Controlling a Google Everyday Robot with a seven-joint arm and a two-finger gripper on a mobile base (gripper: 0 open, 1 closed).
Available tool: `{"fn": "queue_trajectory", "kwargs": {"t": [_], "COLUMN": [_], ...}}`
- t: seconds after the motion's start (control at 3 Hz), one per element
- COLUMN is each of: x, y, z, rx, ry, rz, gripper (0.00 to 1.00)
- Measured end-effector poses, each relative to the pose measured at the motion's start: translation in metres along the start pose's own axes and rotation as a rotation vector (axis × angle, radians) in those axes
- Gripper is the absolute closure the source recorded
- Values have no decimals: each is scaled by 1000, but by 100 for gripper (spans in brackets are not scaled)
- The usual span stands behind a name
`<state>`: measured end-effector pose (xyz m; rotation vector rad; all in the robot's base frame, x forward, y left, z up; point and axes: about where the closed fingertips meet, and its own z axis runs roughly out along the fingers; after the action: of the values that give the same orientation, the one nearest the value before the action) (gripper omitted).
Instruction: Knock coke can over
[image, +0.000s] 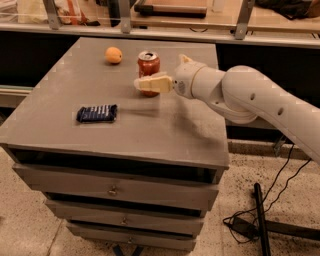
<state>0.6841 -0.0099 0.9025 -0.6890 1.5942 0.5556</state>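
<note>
The coke can (148, 64), red with a silver top, stands upright on the grey cabinet top (165, 125) toward the back middle. My gripper (142, 84) reaches in from the right on a white arm (240, 97). Its cream fingers (155, 84) lie directly in front of the can's lower half and hide that part. I cannot tell whether they touch the can.
A small orange fruit (113, 55) sits left of the can near the back. A flat dark blue snack packet (97, 113) lies on the left front of the top. Drawers are below, cables (250, 220) lie on the floor at right, and a railing runs behind.
</note>
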Motion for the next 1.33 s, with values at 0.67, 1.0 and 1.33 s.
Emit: {"fn": "queue_trajectory", "kwargs": {"t": [0.67,1.0,1.33], "x": [-5,-1,3], "y": [0,0,1], "z": [28,39,45], "rx": [-47,-60,-76], "ry": [-38,-51,-58], "rz": [-2,17,25], "gripper": [0,8,20]}}
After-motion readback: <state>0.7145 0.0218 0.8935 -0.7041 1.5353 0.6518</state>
